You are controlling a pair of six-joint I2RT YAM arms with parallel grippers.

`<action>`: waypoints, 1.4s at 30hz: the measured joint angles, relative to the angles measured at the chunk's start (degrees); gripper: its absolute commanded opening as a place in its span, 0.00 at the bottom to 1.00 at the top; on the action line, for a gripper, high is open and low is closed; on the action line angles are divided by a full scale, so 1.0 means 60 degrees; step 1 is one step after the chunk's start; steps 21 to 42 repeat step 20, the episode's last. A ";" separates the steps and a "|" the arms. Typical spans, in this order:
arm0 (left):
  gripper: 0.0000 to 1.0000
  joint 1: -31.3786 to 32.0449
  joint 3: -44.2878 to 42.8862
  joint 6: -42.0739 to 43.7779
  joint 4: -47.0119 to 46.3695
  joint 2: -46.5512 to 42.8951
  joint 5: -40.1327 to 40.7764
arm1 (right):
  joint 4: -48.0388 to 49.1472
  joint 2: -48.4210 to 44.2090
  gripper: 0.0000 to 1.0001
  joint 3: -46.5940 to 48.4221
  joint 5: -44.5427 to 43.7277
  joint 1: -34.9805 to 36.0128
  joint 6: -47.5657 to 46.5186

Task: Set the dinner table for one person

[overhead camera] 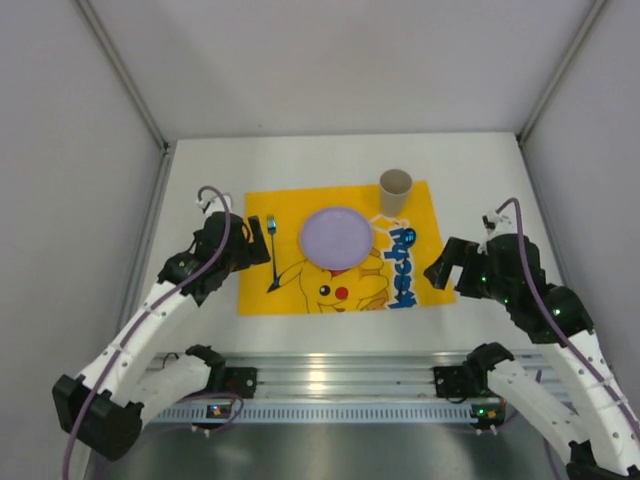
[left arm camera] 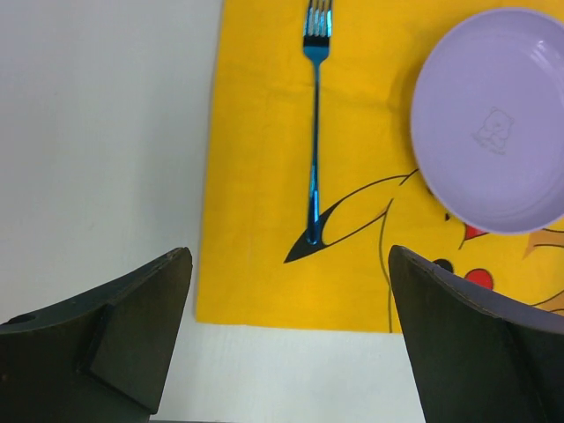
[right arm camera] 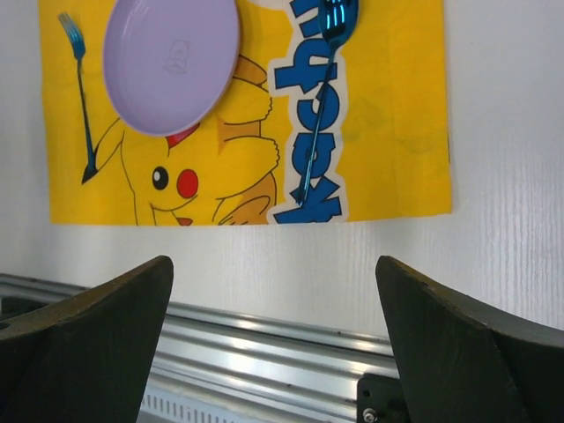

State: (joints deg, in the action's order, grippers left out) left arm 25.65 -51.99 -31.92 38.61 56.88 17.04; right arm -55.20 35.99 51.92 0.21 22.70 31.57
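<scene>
The white dinner table (overhead camera: 200, 180) carries a yellow Pikachu mat (overhead camera: 290, 290). On the mat lie a lilac plate (overhead camera: 336, 237), a blue fork (overhead camera: 271, 250) to its left and a blue spoon (overhead camera: 410, 240) to its right. A beige cup (overhead camera: 395, 190) stands at the mat's far edge. My left gripper (overhead camera: 252, 250) is open and empty beside the fork's handle. In the left wrist view the left gripper (left arm camera: 291, 335) hangs over the mat's near left corner, with the fork (left arm camera: 313, 132) and plate (left arm camera: 493, 115) ahead. My right gripper (overhead camera: 440, 272) is open and empty by the mat's right edge. In the right wrist view the right gripper (right arm camera: 273, 344) is over bare table near the spoon (right arm camera: 322, 106).
White walls enclose the table on three sides. A metal rail (overhead camera: 330, 375) with both arm bases runs along the near edge; it also shows in the right wrist view (right arm camera: 264, 335). Bare table (left arm camera: 97, 132) lies left of the mat and bare table (right arm camera: 511, 132) lies right of it.
</scene>
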 measured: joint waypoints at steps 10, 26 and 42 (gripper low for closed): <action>0.99 0.0000 0.1191 0.0382 0.0036 -0.1603 0.1264 | 0.0273 -0.3381 1.00 -0.1151 -0.1759 0.0000 0.1450; 0.99 0.0000 0.1188 0.0379 0.0160 -0.1574 0.1749 | 0.0029 -0.2590 1.00 -0.1228 -0.2350 0.0000 0.1672; 0.99 0.0000 0.1188 0.0379 0.0160 -0.1574 0.1749 | 0.0029 -0.2590 1.00 -0.1228 -0.2350 0.0000 0.1672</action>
